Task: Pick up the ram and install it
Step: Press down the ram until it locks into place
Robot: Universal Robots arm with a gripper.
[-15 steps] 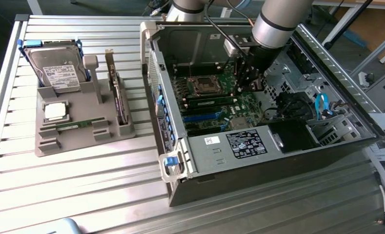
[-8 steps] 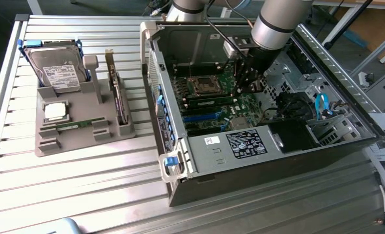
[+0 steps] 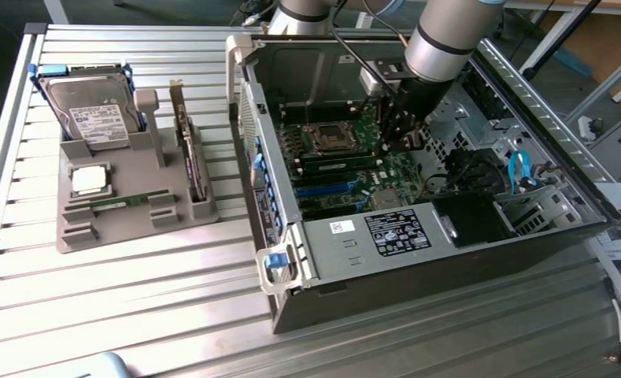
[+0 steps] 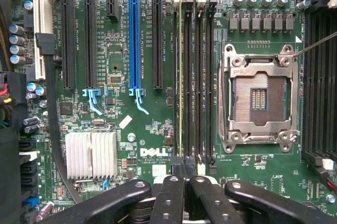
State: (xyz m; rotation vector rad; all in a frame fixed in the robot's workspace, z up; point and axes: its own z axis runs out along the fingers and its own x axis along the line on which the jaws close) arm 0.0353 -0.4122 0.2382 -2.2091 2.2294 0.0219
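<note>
My exterior camera looks down from high on the open computer case (image 3: pixel 415 181); my wrist camera faces its motherboard (image 4: pixel 121 76) closely, shared by both.

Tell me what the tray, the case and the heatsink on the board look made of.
Tray: looks like moulded plastic, matte grey-brown, with blocky raised holders; could be 3D-printed.
Case: likely painted sheet metal, dark and matte outside, with bare grey folded panels inside.
Heatsink: probably aluminium, pale silver, cut into thin parallel fins.
</note>
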